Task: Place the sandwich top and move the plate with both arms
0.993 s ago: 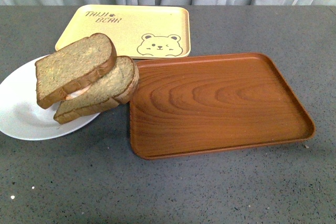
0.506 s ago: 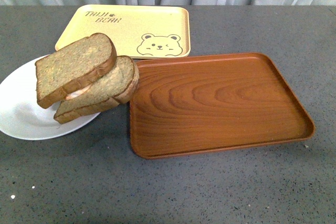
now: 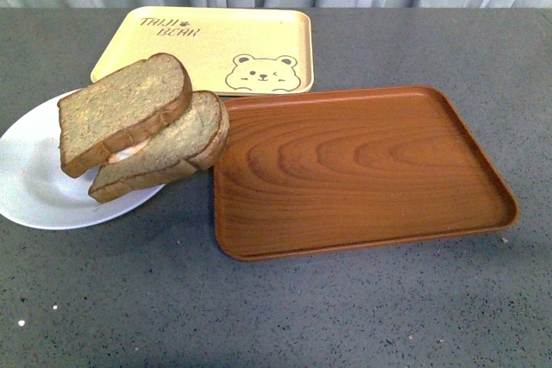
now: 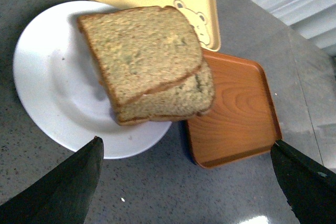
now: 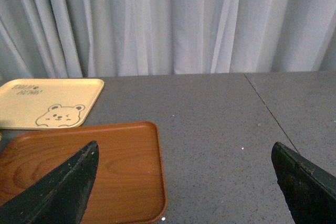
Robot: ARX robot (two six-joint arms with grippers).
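Note:
The sandwich top (image 3: 121, 109), a plain brown wholegrain slice, lies tilted on a lower slice (image 3: 168, 148) on the white plate (image 3: 34, 187) at the left. It also shows in the left wrist view (image 4: 142, 51), with the plate (image 4: 52, 87) under it. The lower slice overhangs the plate's edge toward the wooden tray. My left gripper (image 4: 191, 182) is open and empty, held above the table near the plate. My right gripper (image 5: 189, 187) is open and empty, over bare table beside the wooden tray. Neither gripper shows in the front view.
A brown wood-grain tray (image 3: 362, 170) lies empty right of the plate, its corner close to the lower slice. A pale yellow bear-print tray (image 3: 211, 45) lies behind. Grey curtains (image 5: 168, 19) hang at the table's far edge.

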